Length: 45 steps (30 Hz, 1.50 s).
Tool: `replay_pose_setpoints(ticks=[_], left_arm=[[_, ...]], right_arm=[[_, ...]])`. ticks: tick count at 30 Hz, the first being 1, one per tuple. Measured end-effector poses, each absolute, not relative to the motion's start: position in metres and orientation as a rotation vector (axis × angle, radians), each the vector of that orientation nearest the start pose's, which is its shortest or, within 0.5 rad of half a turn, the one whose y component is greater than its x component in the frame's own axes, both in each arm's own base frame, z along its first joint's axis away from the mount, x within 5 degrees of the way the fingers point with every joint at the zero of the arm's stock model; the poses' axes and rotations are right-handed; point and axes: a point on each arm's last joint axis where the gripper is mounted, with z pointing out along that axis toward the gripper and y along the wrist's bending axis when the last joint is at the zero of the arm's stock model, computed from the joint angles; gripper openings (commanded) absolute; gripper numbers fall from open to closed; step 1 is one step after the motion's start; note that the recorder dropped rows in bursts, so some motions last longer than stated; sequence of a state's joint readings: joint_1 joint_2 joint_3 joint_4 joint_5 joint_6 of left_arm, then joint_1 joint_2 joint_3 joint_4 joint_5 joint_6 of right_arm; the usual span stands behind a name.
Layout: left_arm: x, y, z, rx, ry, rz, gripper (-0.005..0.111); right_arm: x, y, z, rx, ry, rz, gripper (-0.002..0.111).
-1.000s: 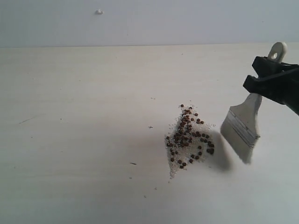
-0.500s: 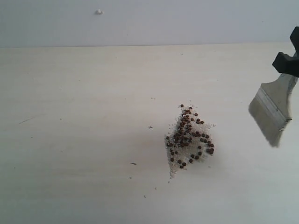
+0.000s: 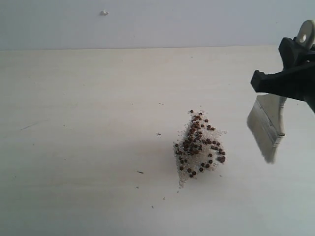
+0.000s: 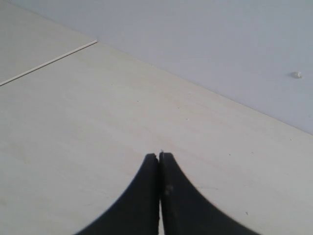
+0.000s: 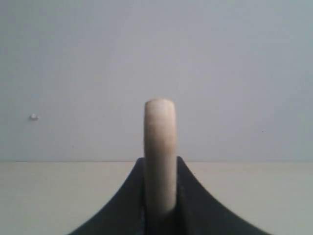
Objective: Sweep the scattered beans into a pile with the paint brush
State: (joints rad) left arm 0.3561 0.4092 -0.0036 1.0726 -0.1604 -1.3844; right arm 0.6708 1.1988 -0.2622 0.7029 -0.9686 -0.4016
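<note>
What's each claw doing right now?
Left claw: shut, holding nothing.
Right claw: shut on the paint brush handle.

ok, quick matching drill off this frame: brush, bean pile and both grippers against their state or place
1. paint brush
2. pile
3. left gripper
4. right gripper

a. jaws shut, holding nothing
b. jaws shut on the wooden handle
c. heaped, middle of the exterior view
d. bristles pointing down, right side of the exterior view

Pairs: 1-d, 2-c, 3-a, 4-b
</note>
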Motion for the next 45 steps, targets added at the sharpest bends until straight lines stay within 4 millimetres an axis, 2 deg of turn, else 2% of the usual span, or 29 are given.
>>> replay_pose_setpoints(ticks=[4, 9, 16, 26, 34, 39, 45], left_arm=[[0.088, 0.019, 0.192, -0.503, 1.739, -0.100, 0.000], [0.088, 0.019, 0.192, -0.503, 1.739, -0.100, 0.000], [0.088, 0.019, 0.192, -0.503, 1.739, -0.100, 0.000], [0.088, 0.019, 0.192, -0.503, 1.739, -0.100, 0.000], [0.088, 0.019, 0.192, -0.503, 1.739, -0.100, 0.000], [0.088, 0.019, 0.192, -0.503, 1.739, -0.100, 0.000], [0.088, 0.019, 0.192, -0.503, 1.739, -0.100, 0.000]], right_arm=[[0.181, 0.091, 0.215, -0.016, 1.578, 0.070, 0.000], [0.187, 0.093, 0.189, 0.014, 1.641, -0.058, 0.000], [0.204, 0.110, 0.169, 0.013, 1.699, -0.071, 0.000], [0.232, 0.141, 0.157, 0.008, 1.694, -0.036, 0.000], [0.244, 0.160, 0.149, -0.005, 1.676, 0.081, 0.000], [0.246, 0.165, 0.150, -0.021, 1.664, 0.117, 0.000], [0.245, 0.158, 0.156, -0.014, 1.659, 0.015, 0.000]])
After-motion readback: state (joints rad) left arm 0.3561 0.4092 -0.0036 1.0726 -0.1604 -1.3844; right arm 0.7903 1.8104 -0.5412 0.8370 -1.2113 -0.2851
